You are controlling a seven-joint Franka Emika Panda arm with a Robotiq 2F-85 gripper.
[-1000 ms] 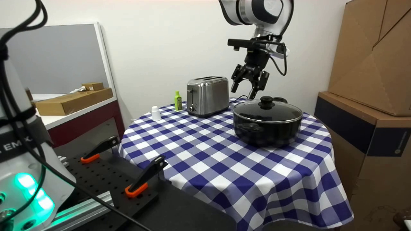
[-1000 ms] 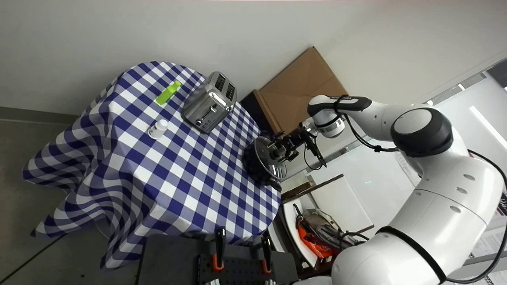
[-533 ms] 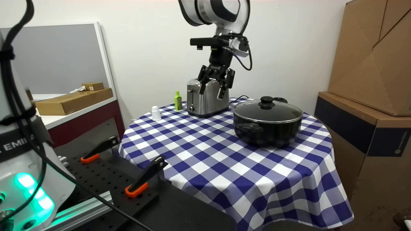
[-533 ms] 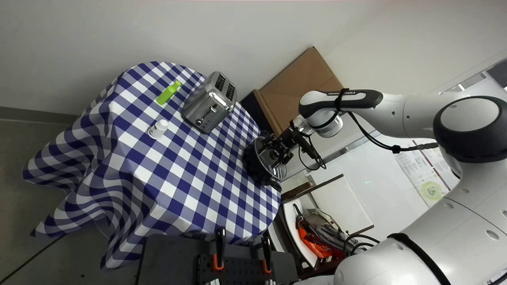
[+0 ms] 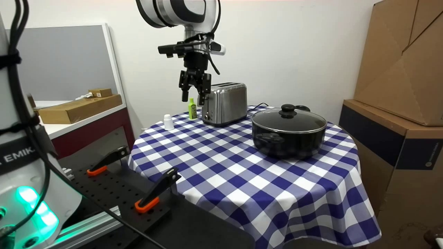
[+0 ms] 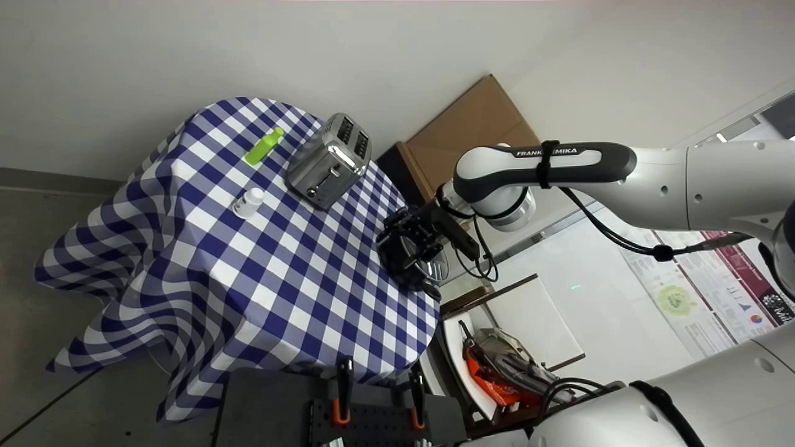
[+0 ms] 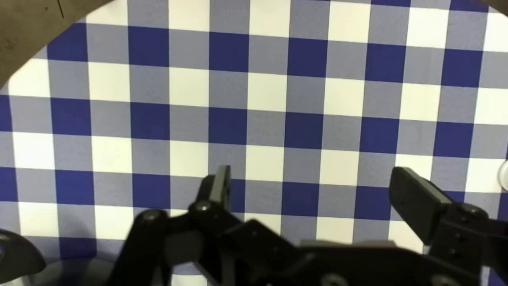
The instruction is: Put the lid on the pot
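The task looks finished, or as near to it as these views can show. In an exterior view the glass lid (image 5: 273, 121) sits on the black two-handled pot (image 5: 290, 145), its metal rim level along the visible edge and its dark knob (image 5: 287, 110) upright at the centre. Reading the gingham tablecloth (image 5: 221, 169) as a dial, the pot stands between two and three o'clock; the steel two-slot toaster (image 5: 230, 105) is between eleven and twelve, with a lime-green bottle (image 5: 192, 109) and a small white bottle (image 5: 168, 123) near ten.

The Robotiq gripper (image 5: 193, 99) hangs in the air between nine and ten o'clock from the pot, well apart from it and from the lid. Its fingers (image 7: 416, 202) are spread wide and hold nothing; in the wrist view the tablecloth shows between them.

So the covering of the pot appears done, and no further placing seems called for. What may be left is drawing the arm (image 5: 195, 24) away to rest and, for caution, a check of the lid's full rim: in an exterior view the gripper and arm hide part of the pot (image 6: 392, 268), so a slight misfit cannot be ruled out from there.
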